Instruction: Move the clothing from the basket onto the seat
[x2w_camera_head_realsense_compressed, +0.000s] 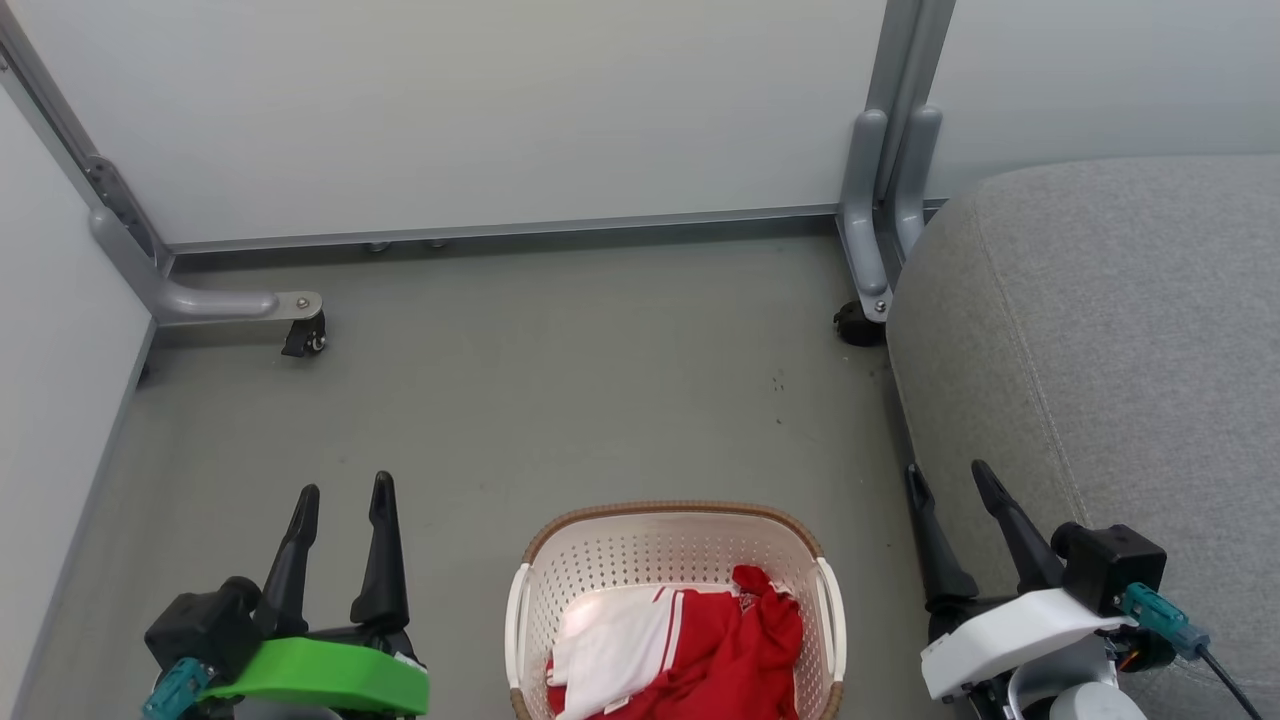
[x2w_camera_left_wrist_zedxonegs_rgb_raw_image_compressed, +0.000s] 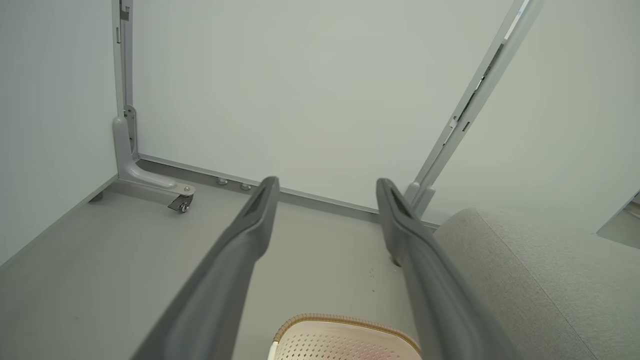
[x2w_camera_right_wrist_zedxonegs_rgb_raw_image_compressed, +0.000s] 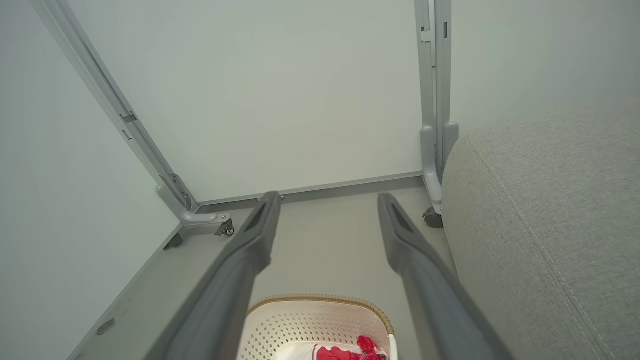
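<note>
Both end effectors, left (x2w_camera_head_realsense_compressed: 342, 497) and right (x2w_camera_head_realsense_compressed: 947, 477), wide, empty; right should pinch bunched red clothing (x2w_camera_head_realsense_compressed: 720, 650) deep in basket (x2w_camera_head_realsense_compressed: 668, 515), lift clear toward seat (x2w_camera_head_realsense_compressed: 1120, 330).

The oval cream-white perforated plastic basket (x2w_camera_head_realsense_compressed: 680, 560) with a brown woven rim is cut by the head view's bottom edge, so its near end is unseen. The soft red-and-white fabric clothing (x2w_camera_head_realsense_compressed: 720, 650) inside runs off that edge too, and its white print (x2w_camera_head_realsense_compressed: 746, 601) is too small to read. The large grey upholstered seat (x2w_camera_head_realsense_compressed: 1100, 350) passes the right edge.
</note>
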